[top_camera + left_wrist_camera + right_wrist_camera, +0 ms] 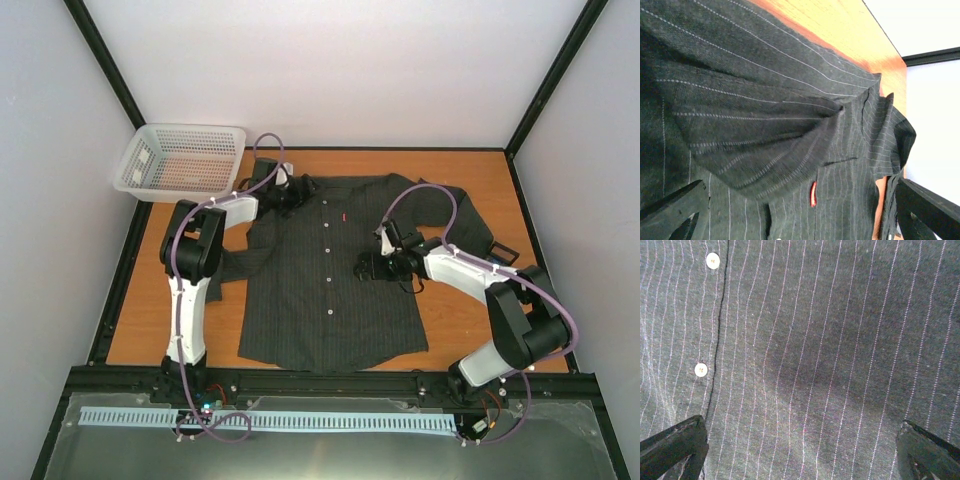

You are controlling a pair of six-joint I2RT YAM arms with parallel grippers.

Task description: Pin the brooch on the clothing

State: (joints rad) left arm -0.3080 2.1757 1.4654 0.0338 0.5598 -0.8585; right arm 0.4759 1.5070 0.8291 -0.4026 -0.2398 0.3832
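Both spread wide, left fingers [290, 192] at shirt [300, 300] collar, right fingers [365, 266] over its front, white basket [185, 127] nearby.

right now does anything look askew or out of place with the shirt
The clothing lies mostly flat, but by the left end effector its fabric humps into a raised fold beside the red tag. No brooch shows in any view.

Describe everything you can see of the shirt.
The shirt is dark charcoal cloth with fine pinstripes, long-sleeved and collared. It lies front up on the orange table, collar toward the far edge. White buttons run down its closed front; a red tag marks the chest. Fabric bunches in a fold by the collar, where the open left gripper sits; the open right gripper is low over the middle.
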